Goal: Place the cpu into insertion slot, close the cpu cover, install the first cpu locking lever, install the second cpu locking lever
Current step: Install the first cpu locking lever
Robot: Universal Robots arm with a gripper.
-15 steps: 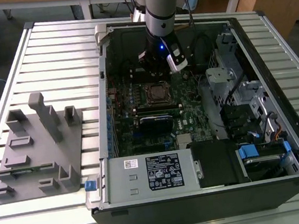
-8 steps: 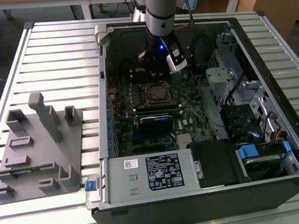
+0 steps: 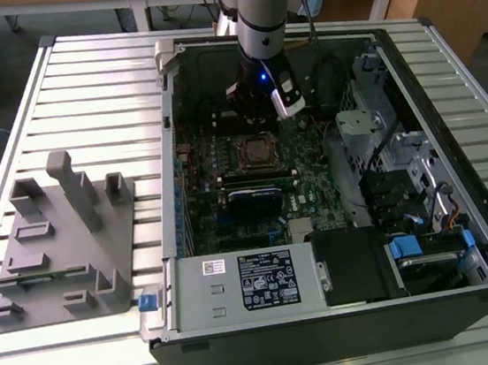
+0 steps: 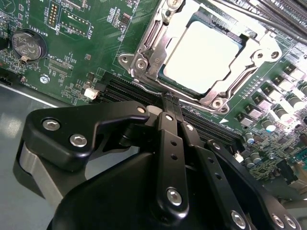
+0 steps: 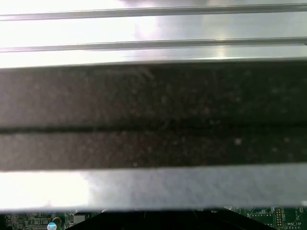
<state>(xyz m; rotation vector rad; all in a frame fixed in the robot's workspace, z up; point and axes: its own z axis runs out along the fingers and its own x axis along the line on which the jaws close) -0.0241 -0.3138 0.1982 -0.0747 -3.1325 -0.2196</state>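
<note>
The cpu, with its pale square top, lies in the insertion slot on the green motherboard. The silvery cpu cover lies flat around it, and the chip shows through its cut-out. In the second wrist view my gripper is shut, its two black fingers pressed together. The tips sit just at the socket's edge, beside a thin wire lever; I cannot tell whether they touch it. In the exterior view the gripper hangs over the back edge of the socket, inside the open computer case.
A long black ridged module lies beside the socket. A metal power supply box fills the case's front and a drive cage its right. A grey fixture stands on the slatted table at the exterior view's left. A coin battery sits on the board.
</note>
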